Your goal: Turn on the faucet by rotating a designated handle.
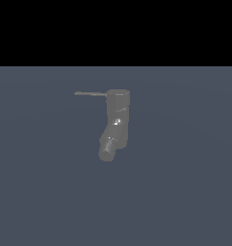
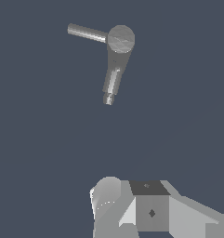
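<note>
Down at the pincer [image 2: 132, 204] end, only pale blocky bits of the wrist show in the wrist view, so I honestly can't tell if it's open or closed, and it's holding nothing that I can see. Well out ahead of it, clearly apart, stands the faucet [image 2: 120, 39], seen cap-on from above. The handle [image 2: 87, 33] pokes sideways off the cap, away from the spout [image 2: 112, 82], so I'd guess that keeps the rod free for a push.

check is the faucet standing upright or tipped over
Upright: the faucet body stands vertical, cap on top, handle sticking out level to the exterior view's left.
</note>
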`<state>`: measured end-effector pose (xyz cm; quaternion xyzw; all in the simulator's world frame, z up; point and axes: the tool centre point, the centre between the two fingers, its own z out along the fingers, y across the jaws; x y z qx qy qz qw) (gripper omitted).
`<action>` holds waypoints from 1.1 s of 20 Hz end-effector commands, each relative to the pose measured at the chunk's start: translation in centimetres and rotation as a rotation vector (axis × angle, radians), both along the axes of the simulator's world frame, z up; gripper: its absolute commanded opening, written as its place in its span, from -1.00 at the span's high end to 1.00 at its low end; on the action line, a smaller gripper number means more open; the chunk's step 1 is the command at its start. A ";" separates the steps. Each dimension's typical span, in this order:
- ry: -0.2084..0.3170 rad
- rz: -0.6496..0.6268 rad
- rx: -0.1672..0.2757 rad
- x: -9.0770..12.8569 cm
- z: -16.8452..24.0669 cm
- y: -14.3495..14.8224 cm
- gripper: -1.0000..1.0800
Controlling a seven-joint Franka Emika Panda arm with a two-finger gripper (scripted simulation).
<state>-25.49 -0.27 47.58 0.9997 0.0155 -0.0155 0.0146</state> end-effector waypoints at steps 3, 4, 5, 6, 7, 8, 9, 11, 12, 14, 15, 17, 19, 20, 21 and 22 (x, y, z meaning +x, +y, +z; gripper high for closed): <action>0.000 -0.002 0.000 0.0 0.0 0.0 1.00; 0.000 -0.005 0.000 0.0 -0.1 0.1 1.00; 0.000 -0.008 0.000 0.0 -0.1 0.2 1.00; 0.000 -0.013 0.000 0.1 -0.2 0.3 1.00; 0.000 -0.019 0.000 0.1 -0.3 0.4 1.00; -0.001 -0.026 0.000 0.2 -0.4 0.5 1.00; -0.001 -0.034 0.000 0.2 -0.5 0.7 1.00; -0.001 -0.053 0.000 0.3 -0.8 1.1 1.00; -0.001 -0.064 0.000 0.4 -1.0 1.3 1.00; -0.002 -0.089 0.000 0.6 -1.4 1.8 1.00; -0.002 -0.104 0.000 0.7 -1.6 2.1 1.00; -0.003 -0.135 0.000 1.0 -2.1 2.7 1.00; -0.004 -0.172 0.000 1.3 -2.7 3.4 1.00; -0.004 -0.191 0.000 1.5 -3.0 3.8 1.00; -0.005 -0.212 0.000 1.7 -3.3 4.2 1.00; -0.005 -0.233 0.000 1.9 -3.7 4.6 1.00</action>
